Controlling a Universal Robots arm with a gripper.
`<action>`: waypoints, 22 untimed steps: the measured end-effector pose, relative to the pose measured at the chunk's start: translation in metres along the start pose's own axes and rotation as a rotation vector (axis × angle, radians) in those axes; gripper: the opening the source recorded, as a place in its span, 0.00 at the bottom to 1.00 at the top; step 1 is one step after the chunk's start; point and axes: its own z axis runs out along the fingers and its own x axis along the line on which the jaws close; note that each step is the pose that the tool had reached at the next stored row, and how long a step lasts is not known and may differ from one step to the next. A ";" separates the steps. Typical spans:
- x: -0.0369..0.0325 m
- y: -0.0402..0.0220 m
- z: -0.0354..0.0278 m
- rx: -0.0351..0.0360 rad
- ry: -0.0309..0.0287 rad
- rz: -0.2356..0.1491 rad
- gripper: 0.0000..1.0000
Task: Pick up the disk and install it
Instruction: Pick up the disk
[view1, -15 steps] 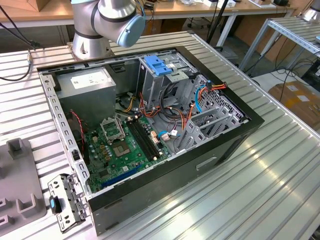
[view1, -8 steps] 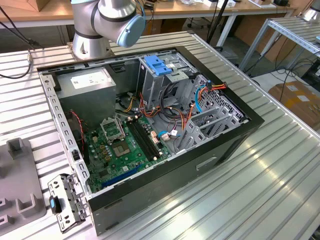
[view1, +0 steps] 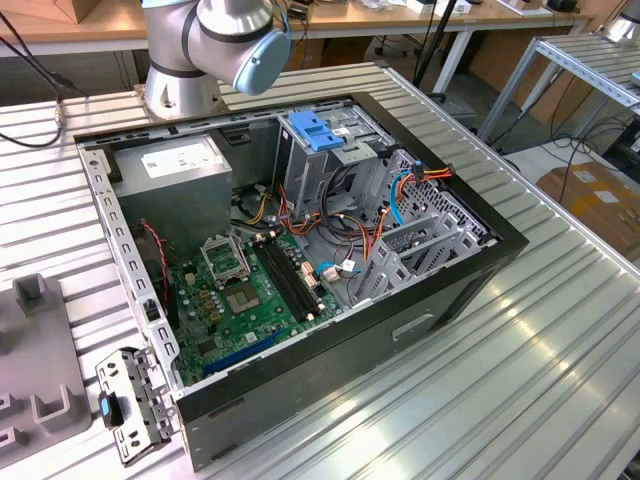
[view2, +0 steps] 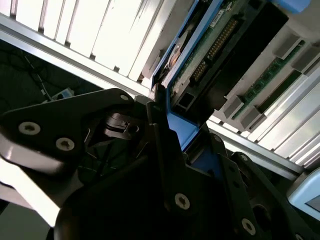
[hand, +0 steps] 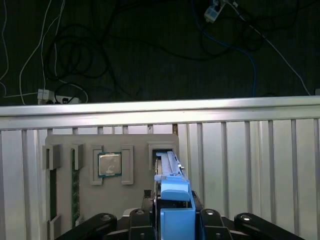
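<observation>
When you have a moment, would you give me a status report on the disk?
End effector shut on the disk, held edge-on. Disk over the grey holder tray, beside a seated chip. Computer case open, disk not yet installed.

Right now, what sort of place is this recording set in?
Probably a robotics lab bench set up for PC assembly: an open computer case on a slatted aluminium table, the robot arm's base beside it, and a grey fixture tray where the tool grips the disk.
</observation>
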 end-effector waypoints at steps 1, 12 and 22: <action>-0.0001 0.0001 -0.0033 -0.0001 0.0000 0.000 0.37; -0.0009 0.0007 -0.0480 -0.0001 0.0008 0.000 0.37; -0.0016 0.0012 -0.0819 0.0000 0.0014 0.000 0.37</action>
